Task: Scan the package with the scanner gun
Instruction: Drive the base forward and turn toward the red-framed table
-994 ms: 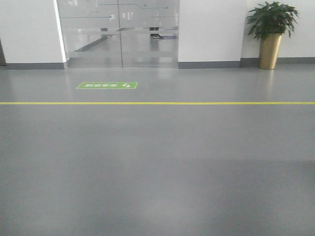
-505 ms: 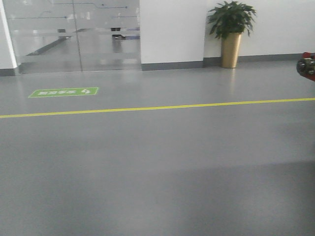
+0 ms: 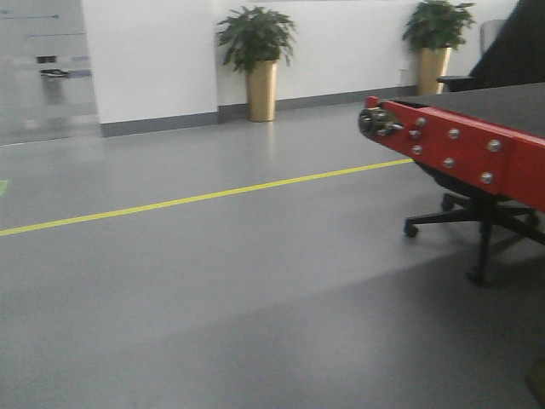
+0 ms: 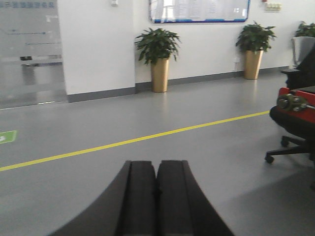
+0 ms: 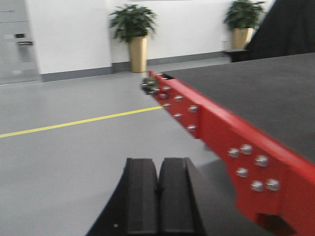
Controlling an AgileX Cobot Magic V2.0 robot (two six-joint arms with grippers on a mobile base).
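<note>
Red-painted metal frames the counter (image 5: 221, 130) just to the right of my right end effector (image 5: 158, 174). Its side plate is studded with bolts and its top is a dark, matte surface. The two black fingers (image 5: 142, 196) of that end effector are pressed flat against each other with nothing between them. My left end effector (image 4: 157, 174) is the same, fingers together and gripping nothing. It hangs over grey floor (image 4: 221, 162), with the counter's roller end well off to its right.

In the front view the counter juts in from the right. A black office chair (image 3: 477, 226) stands beyond it, its castor base showing below the red frame. A yellow line (image 3: 196, 199) crosses the floor between me and the white wall. Two potted plants (image 3: 255, 51) in gold pots stand against that wall, and a glass door (image 3: 43, 68) sits at the far left.

I cannot tell where the package or the scanner gun is, since none of my views shows either.
</note>
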